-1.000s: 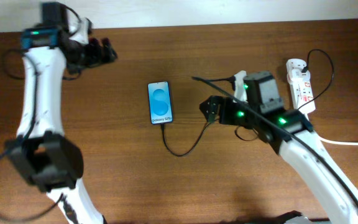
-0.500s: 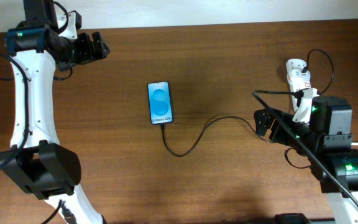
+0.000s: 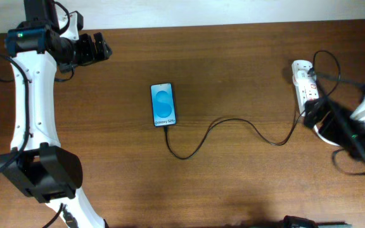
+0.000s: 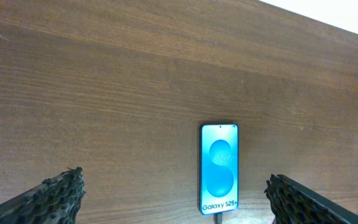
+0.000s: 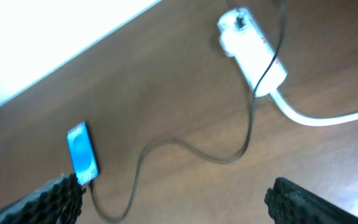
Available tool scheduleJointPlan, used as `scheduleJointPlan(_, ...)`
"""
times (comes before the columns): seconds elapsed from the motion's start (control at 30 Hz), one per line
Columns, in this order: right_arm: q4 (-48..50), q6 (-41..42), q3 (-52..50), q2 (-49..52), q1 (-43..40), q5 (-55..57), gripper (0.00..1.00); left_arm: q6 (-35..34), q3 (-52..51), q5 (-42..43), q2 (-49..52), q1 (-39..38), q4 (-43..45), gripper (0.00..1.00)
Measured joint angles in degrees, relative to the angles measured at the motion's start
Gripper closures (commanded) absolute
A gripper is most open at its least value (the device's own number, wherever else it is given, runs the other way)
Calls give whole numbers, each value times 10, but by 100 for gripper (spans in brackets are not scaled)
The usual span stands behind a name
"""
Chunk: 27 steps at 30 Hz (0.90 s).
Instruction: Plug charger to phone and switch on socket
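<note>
The phone (image 3: 163, 104) lies flat mid-table, blue screen up; it also shows in the left wrist view (image 4: 219, 168) and the right wrist view (image 5: 82, 154). The charger (image 3: 233, 126), a thin black cable, runs from the phone's near end in a curve to the socket (image 3: 305, 82), a white power strip at the right; the socket also shows in the right wrist view (image 5: 252, 52). My left gripper (image 3: 99, 49) is open and empty at the far left, well away from the phone. My right gripper (image 3: 314, 115) is open and empty, just in front of the socket.
The socket's thick white cord (image 5: 328, 116) runs off to the right. The table's far edge (image 3: 189, 25) meets a white wall. The right arm (image 3: 360, 142) is blurred at the right edge.
My right arm has swung from mid-table back to the right edge by the socket. The cable now lies slack on the table. My left arm has barely moved in the last half second.
</note>
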Motion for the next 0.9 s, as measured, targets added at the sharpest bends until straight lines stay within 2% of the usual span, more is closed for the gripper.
scheduleJointPlan(0.1, -78, -51, 157, 122, -77, -9, 2, 0, 0, 0, 0, 0, 0, 1)
scheduleJointPlan(0.2, -118, -89, 249, 240, -130, -14, 2, 0, 0, 0, 0, 0, 0, 1)
scheduleJointPlan(0.47, -57, -95, 263, 418, -273, -16, 2, 0, 0, 0, 0, 0, 0, 1)
scheduleJointPlan(0.9, 96, -90, 263, 617, -270, -66, 2, 0, 0, 0, 0, 0, 0, 1)
